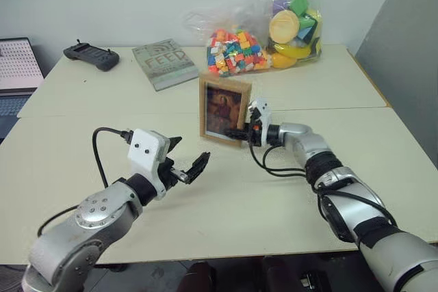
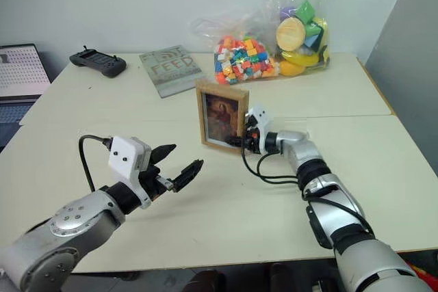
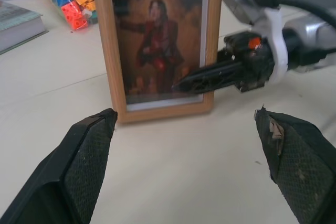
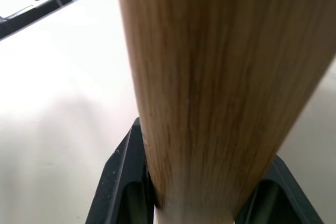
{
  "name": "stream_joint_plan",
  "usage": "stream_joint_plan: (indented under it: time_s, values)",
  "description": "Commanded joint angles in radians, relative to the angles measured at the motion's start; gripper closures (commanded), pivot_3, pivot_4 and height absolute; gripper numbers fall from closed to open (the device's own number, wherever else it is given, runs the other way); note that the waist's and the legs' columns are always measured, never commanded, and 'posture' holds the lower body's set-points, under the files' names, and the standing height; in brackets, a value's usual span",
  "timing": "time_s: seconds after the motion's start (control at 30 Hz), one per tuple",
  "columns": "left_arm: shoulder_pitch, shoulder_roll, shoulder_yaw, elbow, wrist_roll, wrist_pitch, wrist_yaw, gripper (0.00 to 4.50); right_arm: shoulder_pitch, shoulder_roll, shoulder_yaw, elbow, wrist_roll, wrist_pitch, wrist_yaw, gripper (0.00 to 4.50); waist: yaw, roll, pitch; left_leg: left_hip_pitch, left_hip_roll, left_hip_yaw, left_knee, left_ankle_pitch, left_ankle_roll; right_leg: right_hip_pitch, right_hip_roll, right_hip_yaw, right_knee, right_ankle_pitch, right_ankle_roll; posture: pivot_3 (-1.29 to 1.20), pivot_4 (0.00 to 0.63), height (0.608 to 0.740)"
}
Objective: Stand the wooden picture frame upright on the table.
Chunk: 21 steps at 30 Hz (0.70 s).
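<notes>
Between the right tool's (image 1: 241,133) two black fingers sits the lower right edge of the frame (image 1: 224,109) — the right wrist view shows the light wood filling the gap, a finger on each side, and this tool is opening around the frame. The frame stands upright on the table (image 1: 226,203), its reddish-brown portrait facing the robot, its bottom edge on the tabletop just on the near side of the seam.

Nearer the robot than the right tool and off to its left, the left tool (image 1: 186,158) hangs above the table with its fingers spread wide apart — nothing is between them. It points toward the frame but stays clear of it; in the left wrist view the frame and the right tool's finger lie ahead, beyond the two open pads (image 3: 86,166).

Beyond the frame, farther from both tools, lie a grey book (image 1: 164,63), a black controller (image 1: 91,56) and a clear bag of bright blocks (image 1: 236,50), with a second bag of larger toy shapes (image 1: 295,22) beside it. A laptop (image 1: 17,73) sits at the far left, off the table's edge.
</notes>
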<state>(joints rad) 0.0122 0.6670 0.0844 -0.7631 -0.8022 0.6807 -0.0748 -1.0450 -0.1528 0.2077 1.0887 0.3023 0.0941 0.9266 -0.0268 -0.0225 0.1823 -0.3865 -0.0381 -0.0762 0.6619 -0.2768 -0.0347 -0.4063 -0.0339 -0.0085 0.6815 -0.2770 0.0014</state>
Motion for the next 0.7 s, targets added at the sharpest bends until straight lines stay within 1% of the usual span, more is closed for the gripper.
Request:
stream_joint_plan:
  time_s: [0.03, 0.07, 0.2, 0.23, 0.37, 0.4, 0.47, 0.53, 0.6, 0.7]
  values:
    - [0.013, -0.018, 0.032, -0.005, 0.042, -0.028, -0.026, 0.0, -0.011, 0.007, -0.047, 0.014, -0.048, -0.083, -0.017, 2.43, 0.0, 0.0, 0.0, 0.0, 0.0, 0.0, 0.0, 0.0, 0.0, 0.0, 0.0, 0.0, 0.001, 0.0, 0.0, 0.0, 0.15, 0.74]
    - [0.013, -0.021, 0.033, -0.003, 0.048, -0.027, -0.033, 0.0, 0.001, 0.009, -0.045, 0.01, -0.062, -0.097, -0.012, 2.33, 0.0, 0.0, 0.0, 0.0, 0.0, -0.001, 0.0, 0.0, 0.0, 0.0, 0.0, -0.001, 0.001, 0.0, 0.0, 0.0, 0.15, 0.74]
    - [0.003, -0.021, 0.018, 0.018, 0.076, -0.023, -0.076, 0.0, 0.036, 0.013, -0.061, -0.002, -0.096, -0.108, -0.015, 1.44, 0.0, 0.0, 0.0, 0.001, 0.0, -0.001, 0.0, 0.0, 0.0, 0.001, 0.0, -0.001, 0.001, 0.0, 0.0, 0.0, 0.15, 0.74]
    - [-0.002, -0.021, 0.018, 0.029, 0.081, -0.022, -0.089, 0.0, 0.045, 0.009, -0.066, -0.013, -0.1, -0.105, -0.013, 1.12, 0.0, 0.0, 0.0, 0.001, 0.0, -0.001, 0.0, 0.0, 0.0, 0.001, 0.0, -0.001, 0.001, 0.0, 0.0, 0.0, 0.15, 0.74]
    - [-0.033, 0.0, 0.049, 0.09, 0.093, -0.018, -0.151, 0.0, 0.1, -0.043, -0.07, -0.093, -0.13, -0.089, -0.016, 0.2, 0.001, 0.0, 0.0, 0.001, 0.0, -0.001, 0.0, 0.0, 0.0, 0.001, 0.0, -0.001, 0.001, 0.0, 0.0, 0.0, 0.15, 0.74]
    - [-0.048, 0.013, 0.065, 0.118, 0.092, -0.014, -0.173, 0.0, 0.136, -0.077, -0.066, -0.145, -0.147, -0.087, -0.012, 0.06, 0.002, 0.0, 0.0, 0.001, 0.0, -0.001, 0.0, 0.0, 0.0, 0.001, 0.0, -0.001, 0.001, 0.0, 0.0, 0.0, 0.15, 0.74]
    - [-0.074, 0.043, 0.094, 0.175, 0.098, -0.012, -0.221, 0.0, 0.218, -0.153, -0.05, -0.282, -0.188, -0.093, -0.014, 0.06, 0.007, 0.0, 0.0, 0.001, 0.0, -0.001, 0.001, 0.0, 0.0, 0.001, 0.0, -0.001, 0.001, 0.0, 0.0, 0.0, 0.15, 0.74]
    - [-0.105, 0.082, 0.124, 0.239, 0.095, -0.002, -0.27, 0.0, 0.299, -0.231, -0.06, -0.473, -0.191, -0.013, -0.009, 0.06, 0.012, 0.0, 0.0, 0.001, 0.0, -0.001, 0.0, 0.0, 0.001, 0.001, 0.0, -0.001, 0.001, 0.0, 0.001, 0.0, 0.15, 0.74]
    - [-0.139, 0.125, 0.15, 0.306, 0.092, 0.008, -0.329, 0.0, 0.362, -0.299, -0.085, -0.699, -0.144, 0.116, 0.015, 0.06, 0.013, 0.0, 0.0, 0.0, 0.0, -0.001, 0.0, 0.0, 0.001, 0.001, 0.0, -0.001, 0.0, 0.0, 0.001, 0.0, 0.15, 0.74]
    - [-0.207, 0.196, 0.18, 0.421, 0.075, 0.026, -0.447, 0.0, 0.387, -0.374, -0.146, -1.016, 0.018, 0.399, 0.047, 0.06, -0.004, 0.001, 0.001, 0.0, 0.0, -0.001, 0.0, -0.002, 0.004, 0.0, 0.0, -0.002, 0.002, 0.0, 0.001, 0.0, 0.15, 0.74]
